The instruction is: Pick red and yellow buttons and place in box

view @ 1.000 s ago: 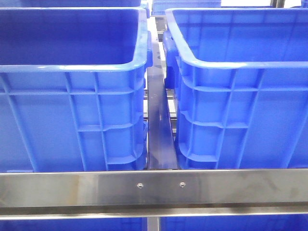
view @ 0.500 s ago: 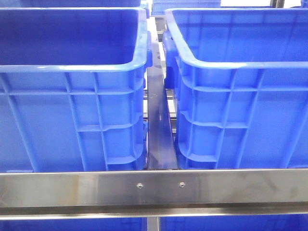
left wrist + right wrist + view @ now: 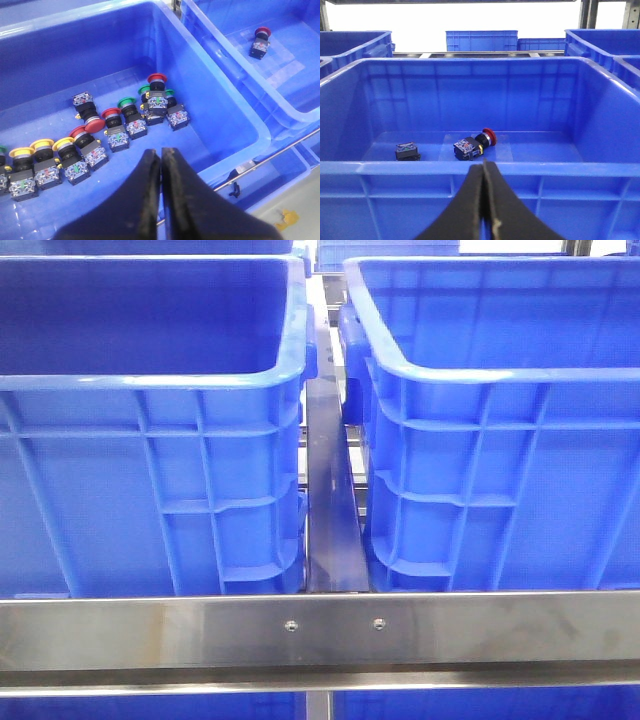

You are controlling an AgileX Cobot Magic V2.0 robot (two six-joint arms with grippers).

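In the left wrist view, several red buttons (image 3: 156,78), yellow buttons (image 3: 41,145) and green buttons (image 3: 127,102) lie in a row on the floor of a blue bin (image 3: 235,115). My left gripper (image 3: 161,150) hangs above that bin's floor, shut and empty, short of the row. The neighbouring blue box (image 3: 280,95) holds one red button (image 3: 262,33). In the right wrist view, my right gripper (image 3: 484,161) is shut and empty just outside the near wall of the box (image 3: 480,168). Inside lie a red button (image 3: 476,142) and a black contact block (image 3: 407,150).
The front view shows two tall blue bins, left (image 3: 150,380) and right (image 3: 480,375), with a narrow gap between them and a steel rail (image 3: 320,630) across the front. Neither arm shows there. More blue bins (image 3: 480,40) stand behind.
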